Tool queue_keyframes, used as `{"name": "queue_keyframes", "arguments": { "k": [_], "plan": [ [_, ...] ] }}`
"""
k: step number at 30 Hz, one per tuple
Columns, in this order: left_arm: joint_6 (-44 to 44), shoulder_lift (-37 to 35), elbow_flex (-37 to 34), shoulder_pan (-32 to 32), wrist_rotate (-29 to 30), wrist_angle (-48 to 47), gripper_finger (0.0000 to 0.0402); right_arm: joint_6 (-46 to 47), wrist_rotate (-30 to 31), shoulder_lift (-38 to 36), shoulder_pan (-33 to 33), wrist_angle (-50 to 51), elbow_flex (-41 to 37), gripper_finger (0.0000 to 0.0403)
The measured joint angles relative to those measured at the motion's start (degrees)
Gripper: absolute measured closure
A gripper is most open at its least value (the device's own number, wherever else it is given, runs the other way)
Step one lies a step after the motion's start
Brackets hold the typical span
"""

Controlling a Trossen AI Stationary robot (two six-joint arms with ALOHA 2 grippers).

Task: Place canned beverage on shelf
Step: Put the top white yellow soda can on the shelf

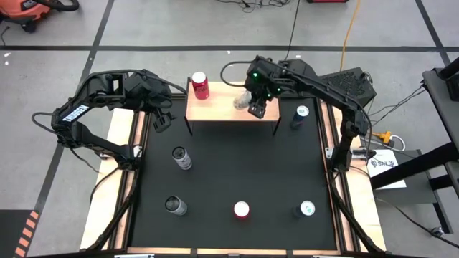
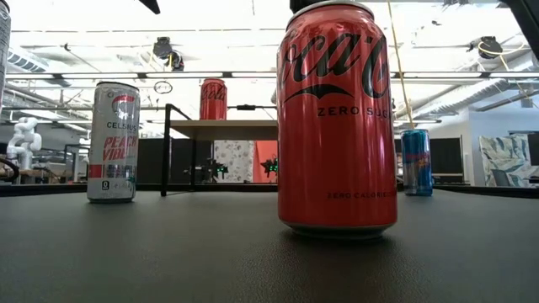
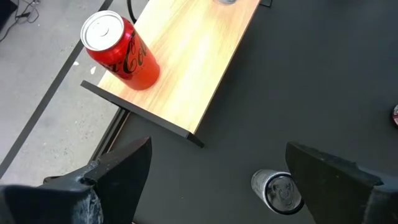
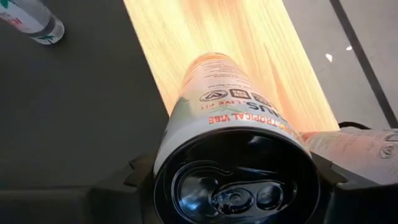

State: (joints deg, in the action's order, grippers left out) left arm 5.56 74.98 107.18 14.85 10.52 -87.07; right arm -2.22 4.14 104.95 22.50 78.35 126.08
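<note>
The shelf [image 1: 222, 107], a wood top on thin black legs, stands at the mat's far edge. A red can [image 1: 200, 84] stands upright on its left end. My right gripper [image 1: 254, 106] is over the shelf's right part, shut on a white can [image 4: 233, 124] with "TROPICAL VIBE" lettering. My left gripper [image 1: 159, 118] hangs open by the shelf's left end, above the mat, holding nothing. In its wrist view a silver can [image 3: 280, 190] stands on the mat beyond its fingers. My right gripper pinches the white can between its two fingers [image 4: 124, 180], on opposite sides of the wall near the can's top end [image 4: 186, 143]. The fingers slant down from the table's right. The can is tilted, with its lid toward the wrist and its bottom end over the wood top.
Several more cans stand on the black mat: a grey one [image 1: 182, 158] left of centre, a dark one [image 1: 175, 206], a red one [image 1: 242, 210] and a blue one [image 1: 305, 209] near the front, and a blue one [image 1: 300, 115] right of the shelf. The shelf's middle is bare wood.
</note>
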Motion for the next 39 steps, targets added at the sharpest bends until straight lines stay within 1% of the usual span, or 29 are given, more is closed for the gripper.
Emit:
{"name": "queue_keyframes", "arguments": {
  "k": [2, 8, 17, 23, 27, 39],
  "plan": [
    [0.00, 0.00, 0.00, 0.00, 0.00, 0.02, 0.0028, 0.00, -0.80, 0.00, 0.73, -0.02, 0.00, 0.0178],
    [-0.33, 0.00, 0.00, 0.02, 0.00, 0.02, 0.0028, 0.44, -5.86, 0.00, 2.43, 1.39, 0.00, 0.0178],
    [-0.35, 0.46, 0.00, 0.01, 0.00, 0.06, 0.0028, 0.02, -5.53, 0.02, 3.74, 1.92, 0.02, 0.0178],
    [-0.44, 1.56, 0.00, 0.02, 0.00, 0.04, 0.0028, -0.20, -5.32, 0.02, 4.19, 7.07, 0.02, 0.0178],
    [-0.46, 2.42, 0.00, 0.00, 0.00, 0.02, 0.0028, -0.21, -2.58, 0.04, 4.27, 7.21, 0.02, 0.0178],
    [-0.48, 4.68, 0.00, 0.01, 0.00, -0.48, 0.0028, -0.02, -2.85, 0.09, 4.31, 11.05, 0.02, 0.0178]
  ]
}}
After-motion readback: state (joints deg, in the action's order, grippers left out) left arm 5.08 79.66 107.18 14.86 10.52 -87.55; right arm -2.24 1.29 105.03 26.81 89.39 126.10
